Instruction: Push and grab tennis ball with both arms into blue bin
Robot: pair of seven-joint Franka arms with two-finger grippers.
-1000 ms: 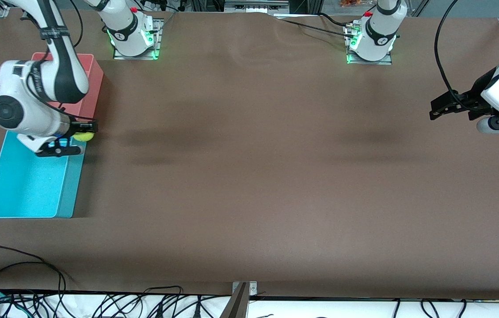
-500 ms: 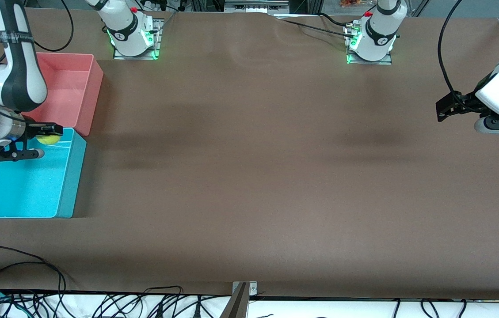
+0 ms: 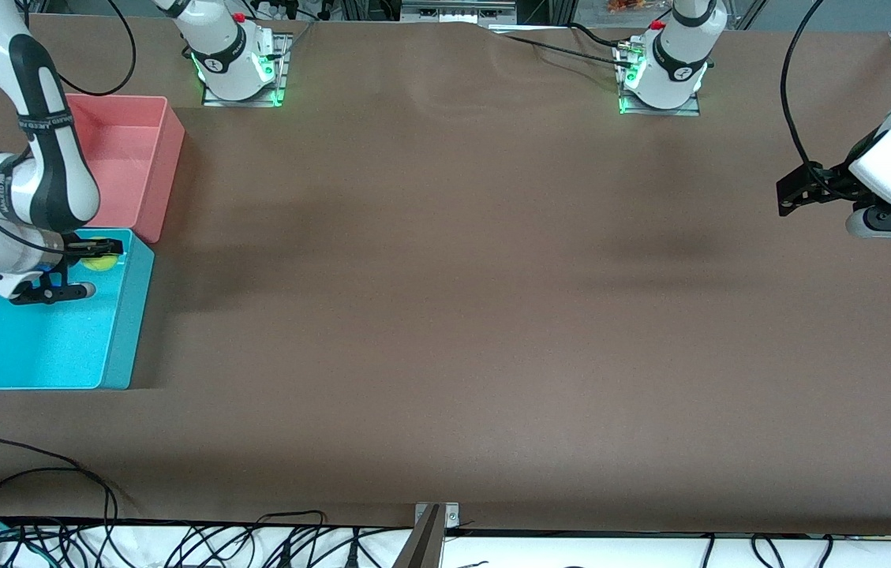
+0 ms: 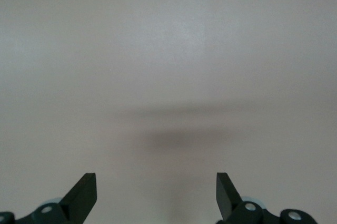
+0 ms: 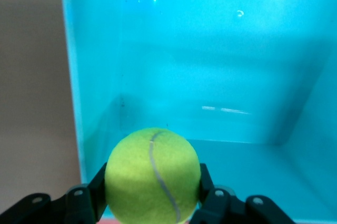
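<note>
Look at the upper left of the front view: you have one pink-red bin (image 3: 137, 150) touching the blue bin (image 3: 117, 347) just below it, two bins in all, both at the right arm's end of the brown table (image 3: 445, 315). Nothing else lies on the table; cables (image 3: 35, 473) trail along the bottom edge of the frame. You have two arms and one tennis ball (image 3: 100, 263). The ball is fuzzy yellow-green with a pale curved seam, much smaller than either bin. Your right gripper (image 3: 90, 268) has its fingers clamped on the ball's sides and holds it over the blue bin's open inside, near the end that meets the pink-red bin. Your left gripper (image 3: 788, 197) waits at the right edge, over bare table, fingers spread wide and empty.
</note>
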